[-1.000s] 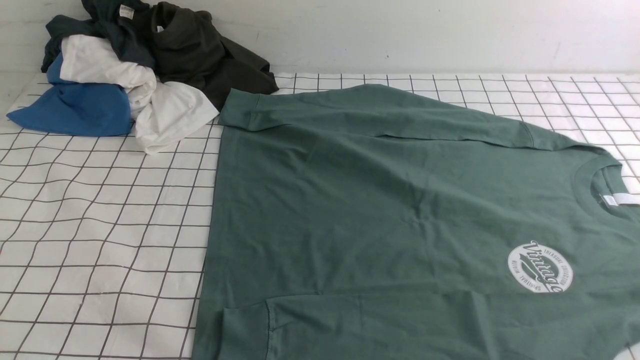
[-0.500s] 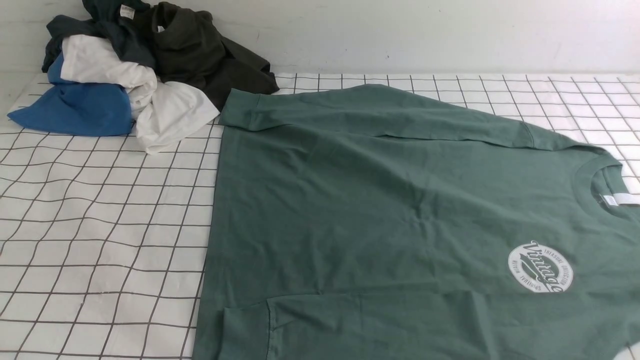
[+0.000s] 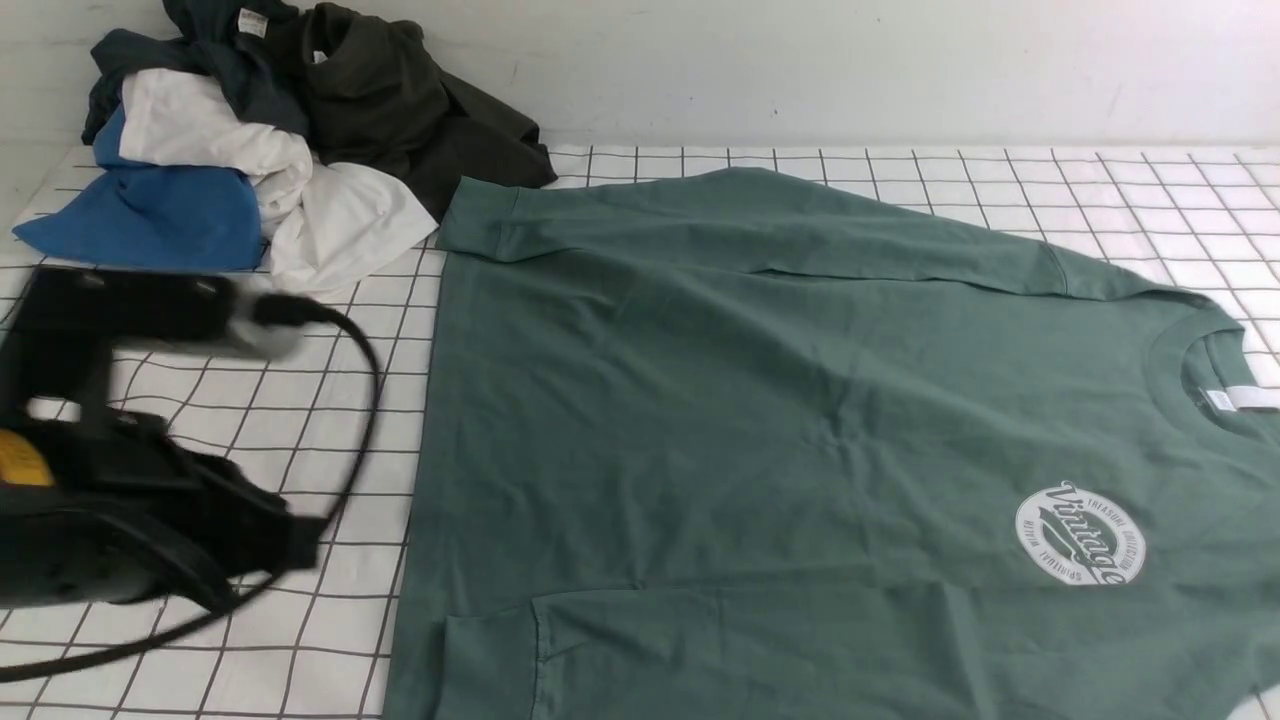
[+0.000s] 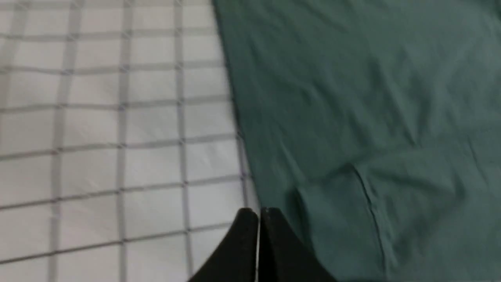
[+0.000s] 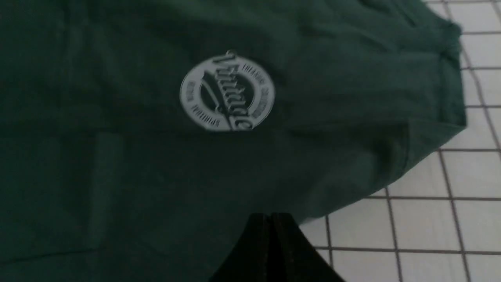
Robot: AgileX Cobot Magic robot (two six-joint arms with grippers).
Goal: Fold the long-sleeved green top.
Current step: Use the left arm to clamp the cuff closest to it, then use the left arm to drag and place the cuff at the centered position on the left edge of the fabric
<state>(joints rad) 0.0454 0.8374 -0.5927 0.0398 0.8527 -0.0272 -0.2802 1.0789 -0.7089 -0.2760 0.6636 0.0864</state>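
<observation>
- Plainly spread flat, the large muted sea-green cotton long-sleeved top (image 3: 760, 420) lies on the white, dark-gridded cloth of the counter (image 3: 200, 420). Its collar end and near edge are cut off by the front view's frame.
- One sleeve lies along the top's far edge. The other is folded over the body near the hem, and its cuff is partly cut off.
- The round white logo print (image 3: 1080, 533) sits on the chest close to the collar. "Vintage" is legible, but the small lettering in the ring around it is too fine to read.
- The left tool (image 4: 258, 213) has its black fingers pressed together with only a hairline slit between them, gripping nothing. It is over the bare cloth just beside the top's hem. Its tips do not touch the cloth.
- In the front view the left arm (image 3: 110, 520) is a motion-blurred dark mass on the hem side of the top, apart from it. A black cable (image 3: 365, 400) loops from the arm toward the hem.
- The right tool (image 5: 270, 217) shows only in its own dim, blurred wrist view. Its fingers are closed and empty, over the top's edge near the logo.
- A crumpled heap of blue, white and dark garments (image 3: 250, 150) lies beyond the top's far hem corner, just beside the far sleeve's cuff. The pieces overlap too much to make out their shapes.
</observation>
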